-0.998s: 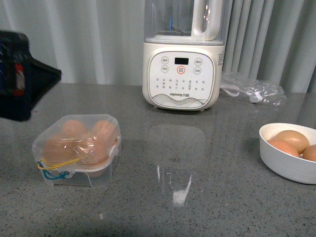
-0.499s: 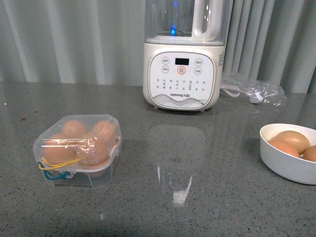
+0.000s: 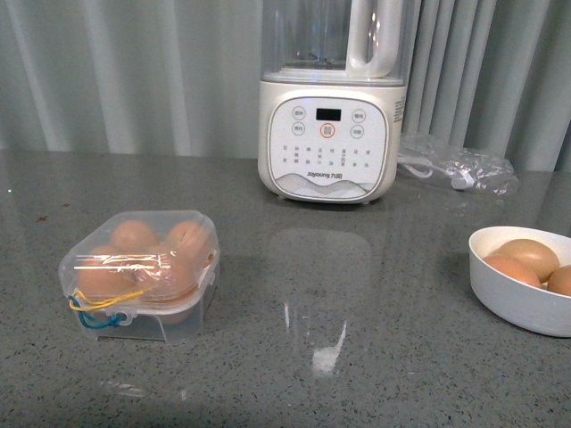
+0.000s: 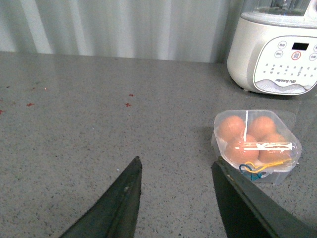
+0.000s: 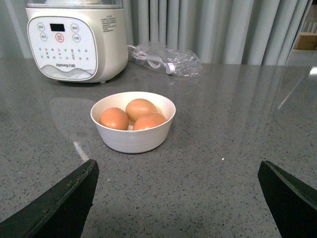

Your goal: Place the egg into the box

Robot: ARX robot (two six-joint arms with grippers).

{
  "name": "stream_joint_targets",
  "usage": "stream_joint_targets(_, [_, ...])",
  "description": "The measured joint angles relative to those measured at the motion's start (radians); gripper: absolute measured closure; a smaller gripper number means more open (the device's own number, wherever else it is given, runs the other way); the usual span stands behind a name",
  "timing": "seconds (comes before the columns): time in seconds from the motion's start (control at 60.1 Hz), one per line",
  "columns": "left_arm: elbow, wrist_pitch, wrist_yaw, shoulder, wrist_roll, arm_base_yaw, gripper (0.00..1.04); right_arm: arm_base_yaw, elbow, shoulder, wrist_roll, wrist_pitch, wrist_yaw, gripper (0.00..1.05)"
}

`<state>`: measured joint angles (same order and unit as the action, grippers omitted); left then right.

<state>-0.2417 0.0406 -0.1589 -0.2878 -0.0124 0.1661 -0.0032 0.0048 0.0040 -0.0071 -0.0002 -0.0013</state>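
The clear plastic box (image 3: 138,275) sits on the grey counter at the left, its lid down over several brown eggs, with a yellow-and-blue cord at its front. It also shows in the left wrist view (image 4: 256,145). Three more brown eggs lie in a round white bowl (image 3: 522,296) at the right; all three show in the right wrist view. My left gripper (image 4: 176,166) is open and empty over bare counter, apart from the box. My right gripper (image 5: 178,168) is wide open and empty, short of the bowl (image 5: 132,140). Neither arm shows in the front view.
A white blender (image 3: 328,134) stands at the back centre. A crumpled clear bag with a white cable (image 3: 457,166) lies to its right. Grey curtains hang behind. Small red specks (image 4: 128,104) mark the counter in the left wrist view.
A dark object at the front view's left edge earlier has gone out of view. The box's lid now lies a little flatter. The bowl and blender have not moved.
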Motion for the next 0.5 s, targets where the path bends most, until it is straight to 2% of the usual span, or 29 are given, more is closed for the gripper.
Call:
stream_joint_targets(0.083, [0.037,0.005,0.034,0.026,0.003,-0.036,0.77,0.0,0.0,0.0,0.0,0.0,0.0,0.07])
stream_joint_targets(0.15, [0.052,-0.026,0.138,0.073,0.007,-0.105,0.88,0.0,0.0,0.0,0.0,0.0,0.0,0.07])
stream_joint_targets(0.216, [0.079,-0.069,0.156,0.135,0.01,-0.149,1.0,0.0,0.0,0.0,0.0,0.0,0.0,0.07])
stream_joint_targets(0.499, [0.143,-0.063,0.16,0.204,0.014,-0.166,1.01,0.0,0.0,0.0,0.0,0.0,0.0,0.07])
